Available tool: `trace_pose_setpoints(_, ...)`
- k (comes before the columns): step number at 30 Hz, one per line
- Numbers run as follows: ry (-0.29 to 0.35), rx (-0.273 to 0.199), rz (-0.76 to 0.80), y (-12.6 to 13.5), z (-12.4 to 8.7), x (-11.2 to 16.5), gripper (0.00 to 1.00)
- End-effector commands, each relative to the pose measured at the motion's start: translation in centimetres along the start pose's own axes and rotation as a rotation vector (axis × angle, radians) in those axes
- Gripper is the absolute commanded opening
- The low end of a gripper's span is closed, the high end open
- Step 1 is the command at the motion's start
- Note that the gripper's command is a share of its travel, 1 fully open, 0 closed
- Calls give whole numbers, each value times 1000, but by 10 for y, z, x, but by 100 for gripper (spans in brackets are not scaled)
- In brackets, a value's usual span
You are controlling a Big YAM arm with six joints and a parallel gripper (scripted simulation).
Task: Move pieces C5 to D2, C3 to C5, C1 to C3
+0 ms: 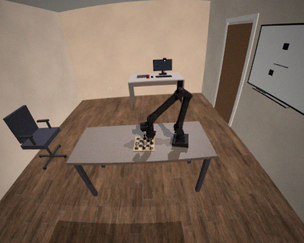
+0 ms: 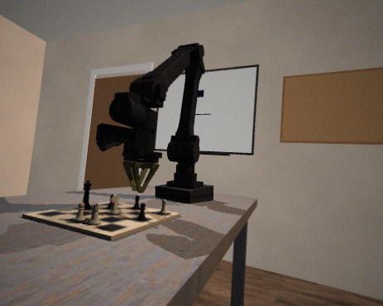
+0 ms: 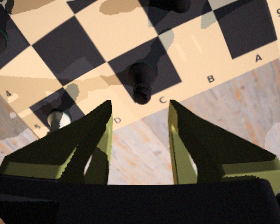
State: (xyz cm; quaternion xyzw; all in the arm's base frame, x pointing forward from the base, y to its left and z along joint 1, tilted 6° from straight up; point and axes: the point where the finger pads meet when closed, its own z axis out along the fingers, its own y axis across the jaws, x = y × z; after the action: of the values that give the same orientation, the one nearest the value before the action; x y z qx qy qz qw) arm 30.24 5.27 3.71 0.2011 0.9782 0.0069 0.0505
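Note:
The small chessboard (image 1: 144, 145) lies on the grey table; in the exterior view the board (image 2: 101, 217) carries several black and white pieces. My gripper (image 2: 140, 188) hangs a little above the board's edge nearest the arm's base, fingers pointing down. In the wrist view the gripper (image 3: 139, 106) is partly open and empty. Just beyond its fingertips a black pawn (image 3: 140, 83) stands upright on a dark square in column C, in the row next to the lettered edge, which seems marked 5. The fingers do not touch it.
A tall black piece (image 2: 87, 194) stands at the far side. The arm's base (image 2: 184, 192) is beside the board.

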Motion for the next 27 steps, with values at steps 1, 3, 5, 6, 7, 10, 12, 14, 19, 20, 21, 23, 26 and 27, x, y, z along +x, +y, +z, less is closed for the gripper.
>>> trace_pose_setpoints(1, -14, -5, -8, 1, 0, -7, 32)
trace_pose_setpoints(3, -14, -5, -8, 1, 0, -7, 32)
trace_pose_setpoints(5, -14, -5, -8, 1, 0, -7, 32)
trace_pose_setpoints(6, -14, -5, -8, 1, 0, -7, 32)
trace_pose_setpoints(7, -14, -5, -8, 1, 0, -7, 32)
trace_pose_setpoints(10, -14, -5, -8, 1, 0, -7, 32)
trace_pose_setpoints(12, -14, -5, -8, 1, 0, -7, 32)
trace_pose_setpoints(14, -14, -5, -8, 1, 0, -7, 32)
trace_pose_setpoints(19, -14, -5, -8, 1, 0, -7, 32)
trace_pose_setpoints(20, -14, -5, -8, 1, 0, -7, 32)
trace_pose_setpoints(21, -14, -5, -8, 1, 0, -7, 32)
trace_pose_setpoints(23, -14, -5, -8, 1, 0, -7, 32)
trace_pose_setpoints(26, -14, -4, -8, 1, 0, -6, 32)
trace_pose_setpoints(27, -13, -4, -9, 0, 0, -5, 32)
